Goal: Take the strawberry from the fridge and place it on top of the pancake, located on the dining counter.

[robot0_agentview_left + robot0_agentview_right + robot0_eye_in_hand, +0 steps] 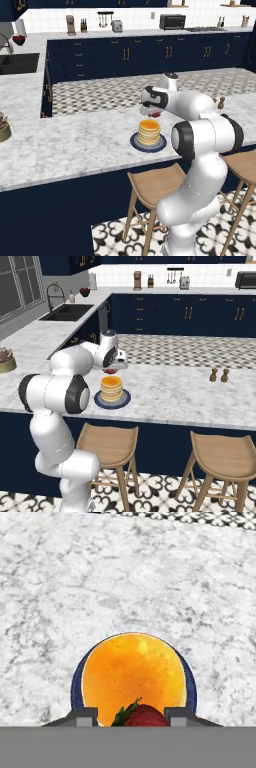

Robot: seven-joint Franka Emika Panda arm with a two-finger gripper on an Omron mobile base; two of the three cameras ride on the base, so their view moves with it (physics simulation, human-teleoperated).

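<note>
The pancake (149, 131) (111, 388) (132, 674) is a short golden stack on a round dark blue plate (135, 144) (125, 400) (76, 684) on the marbled dining counter (75, 140) (170, 391) (125, 577). My gripper (155, 114) (113, 371) (131, 715) hangs just above the stack, shut on the red strawberry (156, 114) (112, 371) (145, 717). In the hand view the berry with its green leaves sits between the two fingertips (84, 716), over the near edge of the stack. The fridge is out of view.
Two small brown shakers (219, 375) (220, 103) stand on the counter to the right. Wooden stools (152, 185) (110, 446) (222, 456) line the near side. A potted plant (6, 359) (4, 127) sits far left. A sink (67, 312) lies on the left counter.
</note>
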